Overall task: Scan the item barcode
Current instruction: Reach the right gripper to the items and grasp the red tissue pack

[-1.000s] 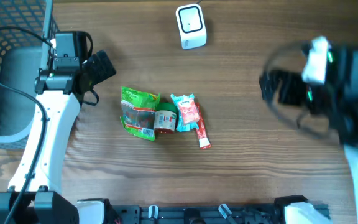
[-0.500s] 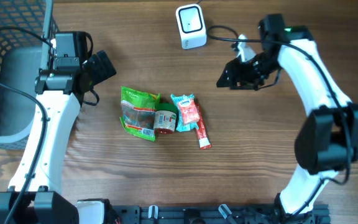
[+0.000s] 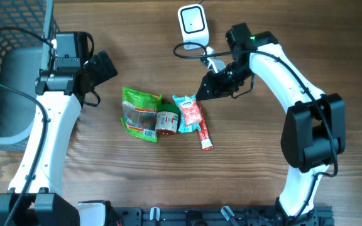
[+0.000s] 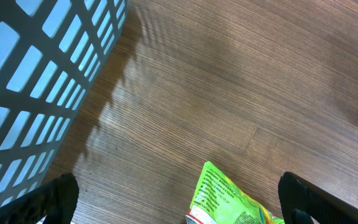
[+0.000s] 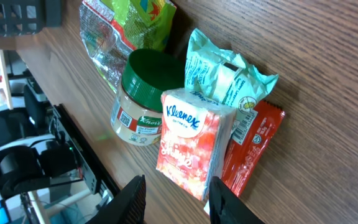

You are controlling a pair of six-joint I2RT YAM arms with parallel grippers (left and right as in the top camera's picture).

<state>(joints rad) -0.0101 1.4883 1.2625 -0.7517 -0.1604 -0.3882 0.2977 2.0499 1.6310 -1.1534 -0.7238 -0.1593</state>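
Basket [image 3: 5,69] mesh ran off the table's left edge, so only part of its dark plastic grid showed. The left arm rose from the near-left corner and bent at the elbow, with the left gripper [image 3: 105,64] aimed toward the middle. In the left wrist view only its two black fingertips showed, at the bottom corners, set wide apart and gripping nothing.

Near the centre of the wood-grain table [image 3: 263,182] lay a cluster of items, each touching the next. There was a crinkly green packet [image 3: 140,113], part clear film, with print too small to read. Beside it a small jar [image 3: 166,121] with a green lid lay on its side, a barcode on its label. Next came a puffy teal packet [image 3: 184,102], then a soft red-and-white tissue pack [image 3: 191,115] overlapping part of a flat red sachet [image 3: 206,139].

The white, rounded scanner [image 3: 193,26] stood at the far edge, its cable trailing right. The right arm arched in from the near-right corner. The right gripper [image 3: 207,88] hung over the cluster's far-right side, just beside the teal packet, jaws narrowed but apart, gripping nothing.
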